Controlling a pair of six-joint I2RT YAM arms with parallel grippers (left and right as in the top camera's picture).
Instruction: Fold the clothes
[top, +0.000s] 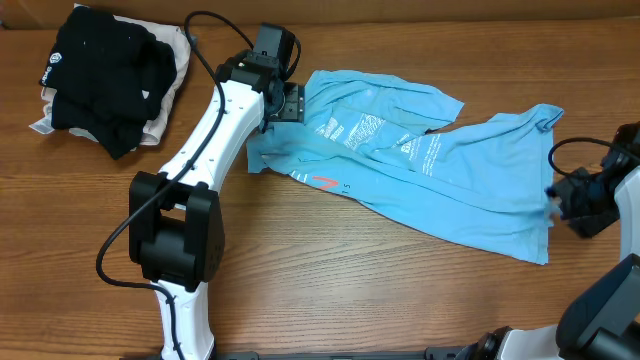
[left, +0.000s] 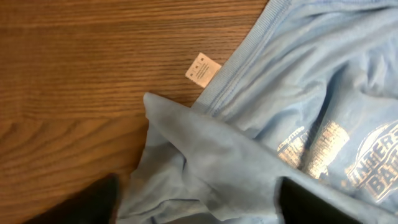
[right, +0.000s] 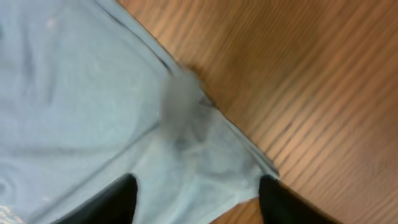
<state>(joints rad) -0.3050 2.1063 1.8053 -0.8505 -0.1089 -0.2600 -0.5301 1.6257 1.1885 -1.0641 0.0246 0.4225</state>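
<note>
The light blue T-shirt (top: 430, 170) lies crumpled across the middle and right of the wooden table, its white and red print facing up. My left gripper (top: 288, 103) is at the shirt's upper left end. In the left wrist view its fingers (left: 199, 205) are wide apart with a raised fold of shirt (left: 298, 93) between them, near the collar and its white tag (left: 203, 68). My right gripper (top: 558, 195) is at the shirt's right edge. In the right wrist view its fingers (right: 196, 202) are wide apart over a corner of the shirt (right: 74, 93).
A black garment (top: 100, 70) lies bunched on a beige cloth (top: 178, 62) at the back left corner. The left arm's base (top: 222, 355) stands front left. Bare wood runs along the table's front.
</note>
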